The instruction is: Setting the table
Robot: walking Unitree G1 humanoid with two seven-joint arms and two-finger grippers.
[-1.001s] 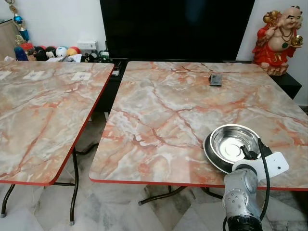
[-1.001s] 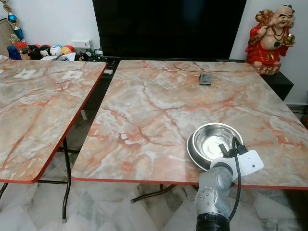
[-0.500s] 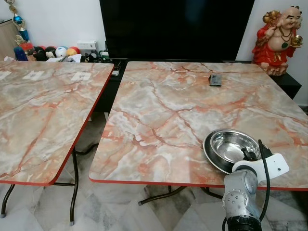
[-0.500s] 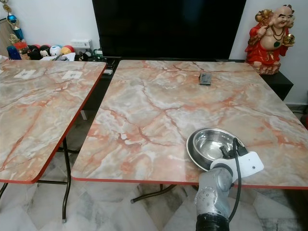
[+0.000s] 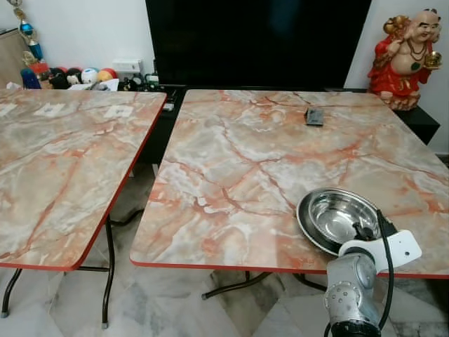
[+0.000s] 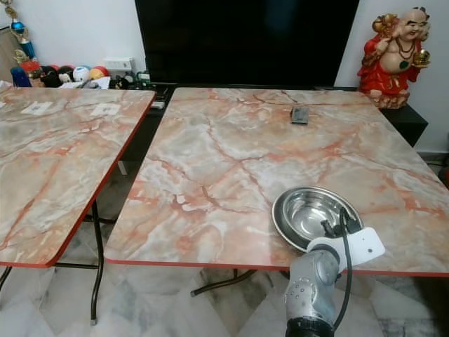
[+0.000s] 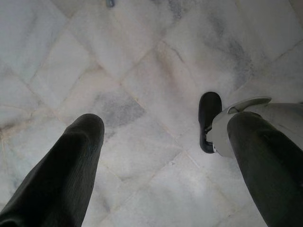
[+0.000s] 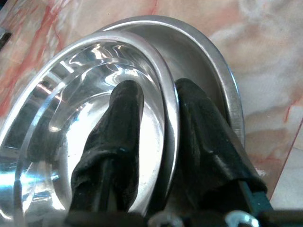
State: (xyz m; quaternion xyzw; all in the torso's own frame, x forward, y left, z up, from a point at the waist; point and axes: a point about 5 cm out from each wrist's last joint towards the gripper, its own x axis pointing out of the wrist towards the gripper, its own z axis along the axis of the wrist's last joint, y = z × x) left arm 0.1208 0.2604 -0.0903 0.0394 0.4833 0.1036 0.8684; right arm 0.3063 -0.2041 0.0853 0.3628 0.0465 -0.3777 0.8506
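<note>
Steel on marble: a shiny bowl nests inside a wider steel plate, and both sit at the near right corner of the marble table, close to its red front edge. The right gripper straddles the bowl's rim — one black finger inside the bowl, the other between bowl and plate. Far across the table from the bowl lies a small dark remote; the rest of the tabletop between them is bare. A second marble table stands well apart, across a floor gap. The left gripper hangs over pale floor tiles, fingers spread apart, holding nothing.
</note>
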